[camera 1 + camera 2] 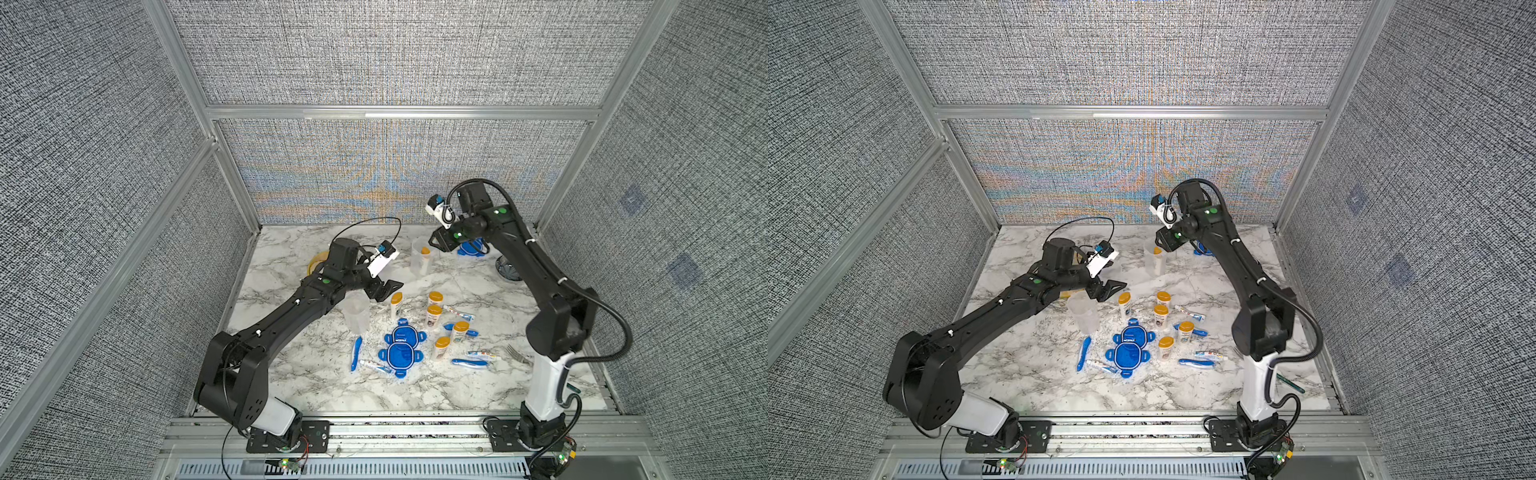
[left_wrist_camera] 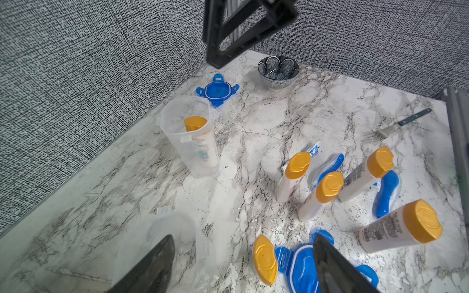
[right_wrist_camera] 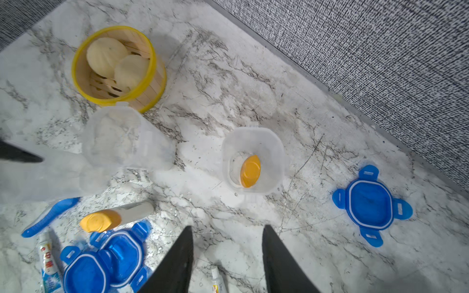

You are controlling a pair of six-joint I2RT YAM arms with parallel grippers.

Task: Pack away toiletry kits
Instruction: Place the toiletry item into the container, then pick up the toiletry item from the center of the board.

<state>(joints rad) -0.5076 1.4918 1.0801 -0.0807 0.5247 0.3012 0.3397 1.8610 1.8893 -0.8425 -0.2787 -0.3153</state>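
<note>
One white bottle (image 1: 424,252) is shown cap up inside a clear tub (image 1: 417,268) just right of frame centre in both top views, near the right gripper (image 1: 436,241), whose jaws are parted and empty, while the left gripper (image 1: 388,289), jaws wide and empty, is seen beside loose bottles (image 1: 433,316).

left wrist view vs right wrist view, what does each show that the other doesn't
Only the left wrist view shows the bowl by the wall and the fork near the table's edge. Only the right wrist view shows the steamer with its buns. Both show the tub with one bottle standing in it, the lone lid beyond it, and the two overlapping lids.
</note>
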